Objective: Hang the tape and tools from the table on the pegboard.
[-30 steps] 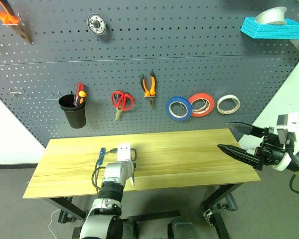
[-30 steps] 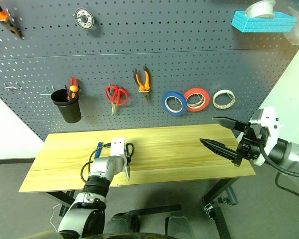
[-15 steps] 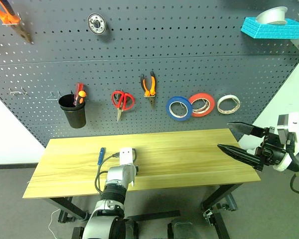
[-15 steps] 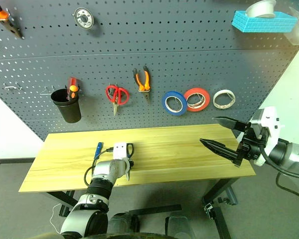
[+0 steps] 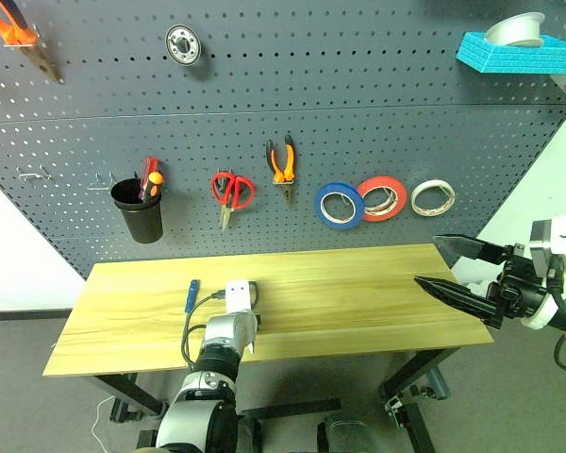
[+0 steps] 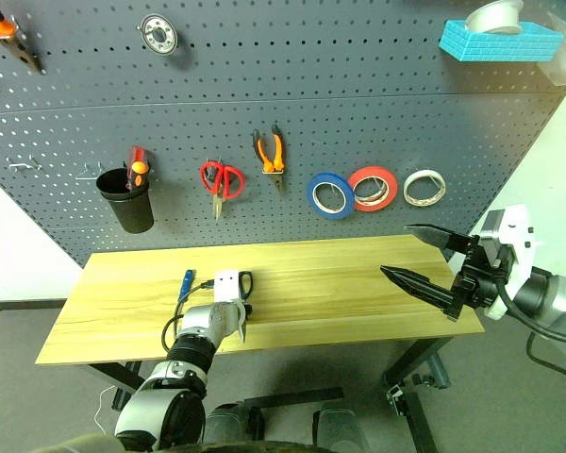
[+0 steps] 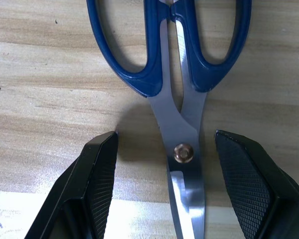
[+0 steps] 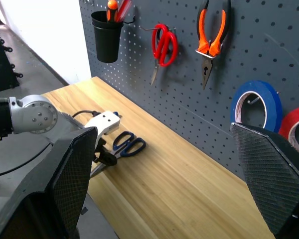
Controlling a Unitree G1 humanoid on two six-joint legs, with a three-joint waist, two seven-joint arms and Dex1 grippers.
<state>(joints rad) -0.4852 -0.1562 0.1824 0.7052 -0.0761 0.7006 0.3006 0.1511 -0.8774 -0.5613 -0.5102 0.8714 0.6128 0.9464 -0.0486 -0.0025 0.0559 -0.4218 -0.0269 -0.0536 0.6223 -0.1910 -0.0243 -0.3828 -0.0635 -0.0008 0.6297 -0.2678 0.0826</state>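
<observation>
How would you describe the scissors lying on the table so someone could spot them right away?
Start at the long wooden table below the grey pegboard. Near its front edge, the left gripper straddles the blades of the scissors. Their handles are dark blue, unlike the red-handled scissors hanging on the board.

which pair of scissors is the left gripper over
The blue-handled scissors lying flat on the table, between the open left gripper fingers; the red scissors hang on the pegboard.
</observation>
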